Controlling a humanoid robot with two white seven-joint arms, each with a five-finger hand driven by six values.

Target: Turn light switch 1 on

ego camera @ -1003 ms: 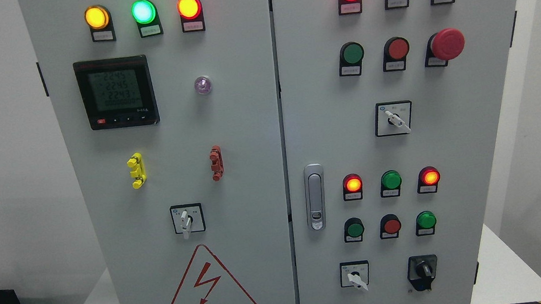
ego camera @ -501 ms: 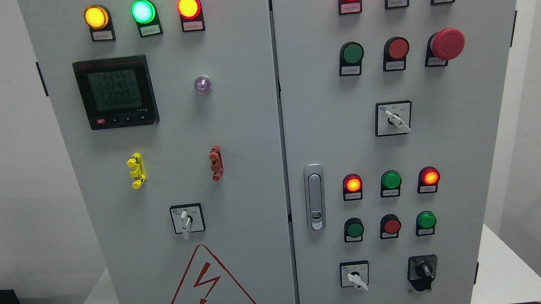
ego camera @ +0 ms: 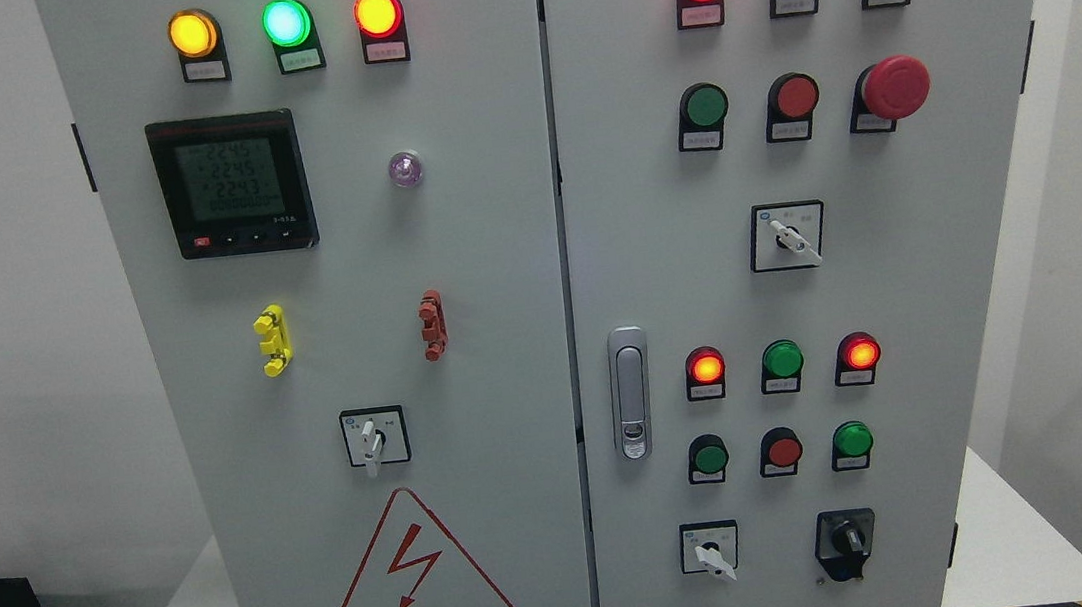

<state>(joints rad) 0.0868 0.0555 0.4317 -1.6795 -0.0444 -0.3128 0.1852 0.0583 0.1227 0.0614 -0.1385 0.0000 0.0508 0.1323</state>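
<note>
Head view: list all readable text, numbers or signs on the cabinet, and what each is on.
"有电危险": warning triangle, under its red lightning bolt.
"DANGER!ELECTRIC": same sign, small line below, only barely legible.
"2245", "2245", "2243": digital meter, top three rows, faint; the fourth row is unreadable.
Small label plates under lamps and buttons: too small to read.
Selector switch plates: markings too blurred.

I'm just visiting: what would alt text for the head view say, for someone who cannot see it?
A grey two-door electrical cabinet fills the view, with neither robot hand visible. Its left door carries lit yellow, green and red lamps, a black digital meter and a red lightning warning triangle; the right door has a red mushroom stop button, more lamps and rotary switches.
</note>
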